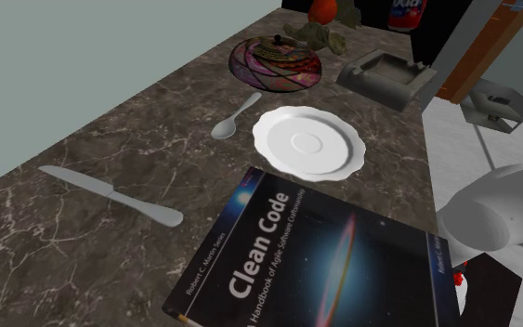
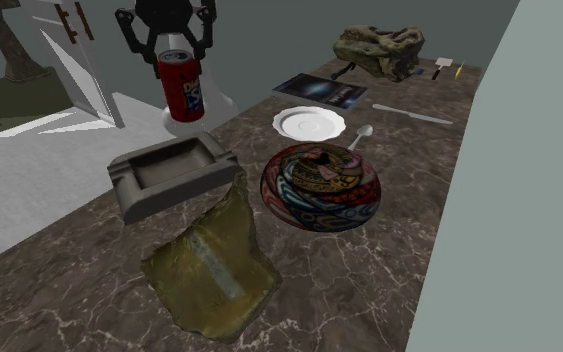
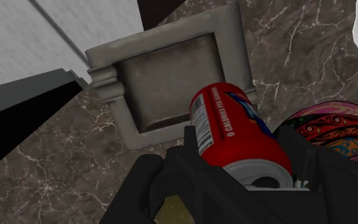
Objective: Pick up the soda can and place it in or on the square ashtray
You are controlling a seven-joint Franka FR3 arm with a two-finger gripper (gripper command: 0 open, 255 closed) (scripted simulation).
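Observation:
A red soda can hangs in the air with my black gripper shut on its upper part. In the second exterior view it hovers just beyond the far edge of the square grey ashtray, which rests on the marble counter near the edge. In the wrist view the can is clasped between my fingers, and the ashtray lies below and ahead, its hollow bare. The shoulder view catches the can's bottom at the top edge, above the ashtray.
A colourful patterned bowl sits beside the ashtray, and a crumpled greenish sheet lies next to both. Farther along the counter are a white plate, a spoon, a knife and a "Clean Code" book.

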